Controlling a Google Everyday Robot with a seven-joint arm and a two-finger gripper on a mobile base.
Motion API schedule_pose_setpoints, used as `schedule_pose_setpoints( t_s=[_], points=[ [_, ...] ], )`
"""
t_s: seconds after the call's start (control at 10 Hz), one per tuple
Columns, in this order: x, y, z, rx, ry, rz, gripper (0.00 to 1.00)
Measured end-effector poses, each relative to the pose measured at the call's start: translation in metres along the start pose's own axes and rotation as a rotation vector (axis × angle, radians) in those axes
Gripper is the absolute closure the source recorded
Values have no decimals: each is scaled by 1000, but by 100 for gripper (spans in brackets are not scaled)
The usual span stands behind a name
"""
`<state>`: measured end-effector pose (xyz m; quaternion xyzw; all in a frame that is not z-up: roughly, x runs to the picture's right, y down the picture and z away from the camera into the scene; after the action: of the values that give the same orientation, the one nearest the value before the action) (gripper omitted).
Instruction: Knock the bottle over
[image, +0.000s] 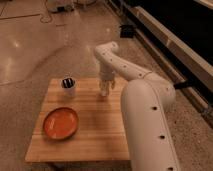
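The bottle (104, 91) stood upright on the surface (97, 129), right of the cup (68, 86). The gripper (106, 81) hung at the bottle's top, partly open.

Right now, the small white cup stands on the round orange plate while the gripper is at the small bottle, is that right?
Not quite: the camera view shows the small white cup on the wooden table, behind the round orange plate and apart from it. The gripper is indeed at the small bottle.
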<state>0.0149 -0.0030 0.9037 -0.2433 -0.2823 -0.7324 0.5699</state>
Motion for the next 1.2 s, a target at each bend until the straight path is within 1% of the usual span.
schedule_pose_setpoints(
  t_s=[0.1, 0.2, 0.3, 0.4, 0.6, 0.7, 0.8, 0.9, 1.0, 1.2],
  points=[
    [4, -11, 0, 5, 5, -2, 55],
    [5, -16, -3, 11, 0, -3, 55],
    [5, -12, -4, 4, -8, 3, 55],
    [9, -17, -1, -5, -19, -7, 55],
    [7, -33, 4, -5, -22, -15, 55],
    [9, -43, 3, -4, -20, -16, 55],
    [11, -48, 0, -3, -22, -28, 55],
    [10, -45, -1, -6, -21, -38, 55],
    [8, -35, -2, -6, -20, -35, 55],
    [9, -33, 0, 4, -15, -38, 55]
  ],
)
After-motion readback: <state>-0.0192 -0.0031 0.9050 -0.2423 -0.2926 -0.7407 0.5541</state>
